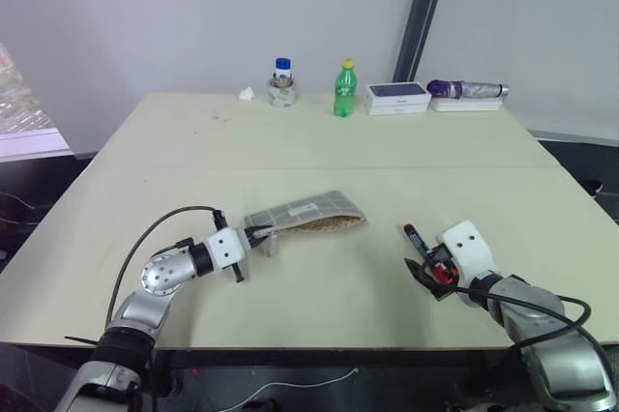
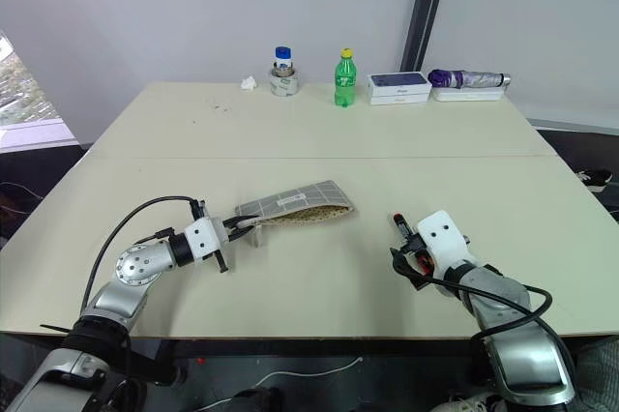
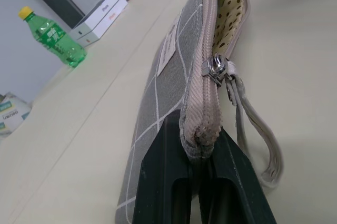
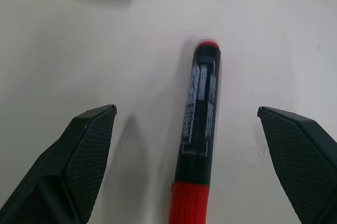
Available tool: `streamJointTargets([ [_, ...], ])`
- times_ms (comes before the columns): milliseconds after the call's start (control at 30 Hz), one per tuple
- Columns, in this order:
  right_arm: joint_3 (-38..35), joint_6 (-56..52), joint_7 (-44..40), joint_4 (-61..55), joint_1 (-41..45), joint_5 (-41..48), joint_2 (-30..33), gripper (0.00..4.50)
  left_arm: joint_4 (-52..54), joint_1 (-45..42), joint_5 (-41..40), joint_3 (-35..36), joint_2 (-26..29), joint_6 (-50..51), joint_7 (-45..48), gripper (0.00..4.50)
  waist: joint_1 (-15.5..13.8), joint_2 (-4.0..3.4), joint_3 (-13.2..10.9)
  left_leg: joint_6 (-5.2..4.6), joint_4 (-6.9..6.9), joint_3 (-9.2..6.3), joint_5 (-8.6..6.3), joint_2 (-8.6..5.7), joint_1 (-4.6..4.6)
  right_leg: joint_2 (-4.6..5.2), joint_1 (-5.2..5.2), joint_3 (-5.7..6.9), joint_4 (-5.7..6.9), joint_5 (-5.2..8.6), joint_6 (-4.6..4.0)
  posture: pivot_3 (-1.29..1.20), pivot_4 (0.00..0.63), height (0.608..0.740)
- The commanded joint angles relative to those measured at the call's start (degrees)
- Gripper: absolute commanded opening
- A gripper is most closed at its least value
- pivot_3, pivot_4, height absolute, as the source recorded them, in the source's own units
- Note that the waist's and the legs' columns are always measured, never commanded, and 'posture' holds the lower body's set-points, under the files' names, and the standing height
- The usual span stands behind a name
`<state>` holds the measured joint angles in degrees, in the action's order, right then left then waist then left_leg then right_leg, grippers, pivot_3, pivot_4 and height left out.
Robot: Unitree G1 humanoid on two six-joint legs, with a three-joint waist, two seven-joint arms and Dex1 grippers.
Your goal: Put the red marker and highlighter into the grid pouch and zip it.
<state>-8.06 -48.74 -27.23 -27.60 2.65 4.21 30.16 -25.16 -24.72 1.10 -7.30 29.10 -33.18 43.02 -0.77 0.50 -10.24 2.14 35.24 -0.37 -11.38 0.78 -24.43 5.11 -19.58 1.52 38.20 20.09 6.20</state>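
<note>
Right wrist view: wide-open right gripper [image 4: 187, 129] straddles the red marker [image 4: 200, 113], light, stiff, slippery, best grasped mid-barrel; left gripper [image 3: 202, 182] pinches the soft grid pouch [image 3: 174, 71].

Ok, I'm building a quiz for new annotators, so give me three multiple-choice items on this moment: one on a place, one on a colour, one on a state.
1. Where does the red marker lie?
A. inside the pouch
B. on the table between the right end effector's open fingers
C. beside the green bottle

2. What colour is the cap of the green bottle?
A. yellow
B. blue
C. white

3. What is the state of the pouch?
A. zipped shut
B. unzipped, one end clamped by the left end effector
C. lying free, untouched

Key: 1 B, the right wrist view shows the marker on the table with the right end effector open around it. 2 A, the cap is yellow. 3 B, the left wrist view shows the dotted lining exposed and the fingers shut on the pouch's end.
</note>
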Motion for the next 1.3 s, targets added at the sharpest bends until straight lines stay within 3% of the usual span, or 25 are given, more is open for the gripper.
streamJointTargets([
  [33,-3.09,-5.8,-0.09,-0.41,-0.66,4.08,-1.52,3.62,0.71,-0.92,0.24,-0.17,0.03,-1.08,-0.08,0.0,0.12,0.0,0.0,-0.01,-0.01,0.0,0.0,0.0,0.0,0.0,0.0,0.0,0.0,0.0,0.0,0.0,0.15,0.74],
  [233,-2.84,-5.86,-1.19,-0.91,1.54,7.91,-0.41,0.57,1.14,-0.64,0.17,-0.1,0.42,-1.06,0.13,0.0,0.16,0.01,0.01,-0.01,0.0,-0.01,0.0,0.02,0.02,-0.03,0.02,0.0,0.0,0.0,0.0,0.0,0.15,0.74],
  [267,-2.88,-5.25,-1.83,-0.91,2.11,8.6,-0.06,0.33,1.13,-0.73,0.17,-0.1,0.41,-1.01,0.16,0.0,0.14,0.01,0.01,-0.01,0.0,-0.01,0.0,0.02,0.02,-0.03,0.02,0.01,0.0,0.0,0.0,0.0,0.15,0.74],
  [633,5.6,13.56,-19.73,-5.89,1.91,11.85,11.56,0.33,0.15,-2.32,0.78,-0.83,-0.29,-1.13,0.16,0.0,0.22,0.02,0.0,-0.02,0.0,-0.03,-0.01,0.04,0.01,-0.06,0.0,0.03,-0.02,0.0,0.0,0.0,0.15,0.74],
  [967,13.38,16.85,-16.39,1.03,7.64,5.22,10.98,0.33,0.98,-2.42,0.97,-1.47,-0.24,-1.76,0.96,0.0,0.09,0.04,-0.01,-0.01,0.03,-0.02,-0.01,0.02,0.01,-0.05,0.01,0.03,-0.02,0.0,0.0,0.0,0.15,0.74],
  [1300,10.55,16.95,-15.45,1.9,11.2,8.54,8.68,0.33,1.39,-2.55,1.07,-1.95,-0.29,-2.01,1.14,0.0,0.1,0.04,-0.01,-0.01,0.03,-0.02,0.0,0.03,0.0,-0.05,0.02,0.03,-0.02,0.0,0.0,0.0,0.15,0.74],
])
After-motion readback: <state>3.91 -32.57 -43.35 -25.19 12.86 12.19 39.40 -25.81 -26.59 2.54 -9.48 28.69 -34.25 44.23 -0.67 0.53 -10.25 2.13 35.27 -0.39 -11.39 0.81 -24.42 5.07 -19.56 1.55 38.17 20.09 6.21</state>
